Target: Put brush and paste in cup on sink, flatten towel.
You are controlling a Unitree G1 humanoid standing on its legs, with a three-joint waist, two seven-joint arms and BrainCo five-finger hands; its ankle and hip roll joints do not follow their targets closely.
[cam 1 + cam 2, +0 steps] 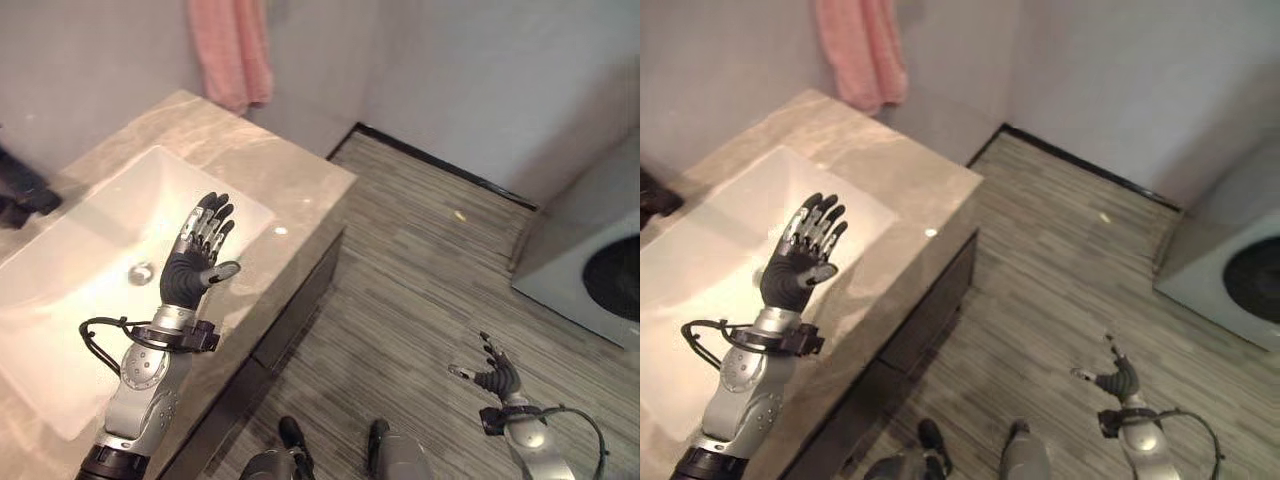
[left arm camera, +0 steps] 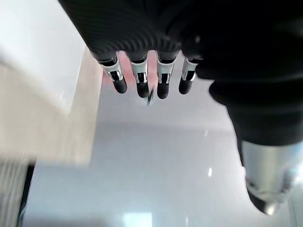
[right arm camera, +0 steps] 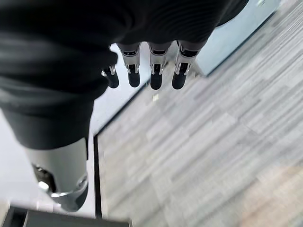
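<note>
The worktop [image 1: 300,180] past the basin [image 1: 90,250] lies bare up to the hanging towel [image 1: 232,50]; the left hand [image 1: 195,262] hovers open above the basin's near edge.

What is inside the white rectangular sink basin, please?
The white rectangular sink basin holds a round metal drain and nothing else visible. The robot's open left hand and forearm hang over its right part and hide that area.

A beige marble-patterned countertop [image 1: 285,175] stands against a pale grey wall [image 1: 470,70]. The floor [image 1: 420,270] is grey striped wood-look planking, edged by a dark baseboard [image 1: 440,165] where it meets the wall. At the right sits a white washing machine [image 1: 590,265] with a dark round door. A small pale speck [image 1: 459,214] lies on the floor.
</note>
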